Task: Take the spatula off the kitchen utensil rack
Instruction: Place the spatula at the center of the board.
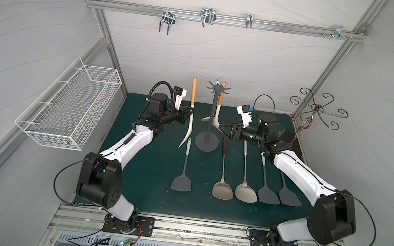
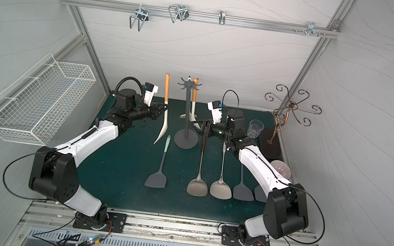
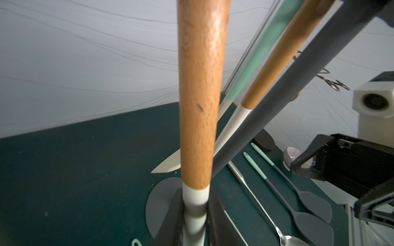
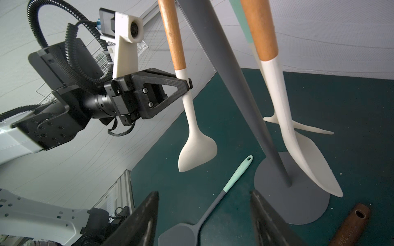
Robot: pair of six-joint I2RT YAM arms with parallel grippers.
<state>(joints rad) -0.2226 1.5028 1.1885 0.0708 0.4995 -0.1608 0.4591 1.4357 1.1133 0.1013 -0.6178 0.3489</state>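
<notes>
2 fingers of the left gripper (image 4: pixel 187 84) are clamped on the white neck of the spatula (image 4: pixel 197 149), held upright beside the kitchen utensil rack (image 1: pixel 211 120). The right gripper (image 1: pixel 221 127) gapes empty near its pole. Both top views show the handle end clear of the hooks (image 1: pixel 217 88). The right wrist view also shows the blade hanging above the mat (image 4: pixel 217 119). Unhooking looks done; next, carry it away gently.

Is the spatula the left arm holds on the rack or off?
Off: the left gripper holds the spatula apart from the kitchen utensil rack.
</notes>
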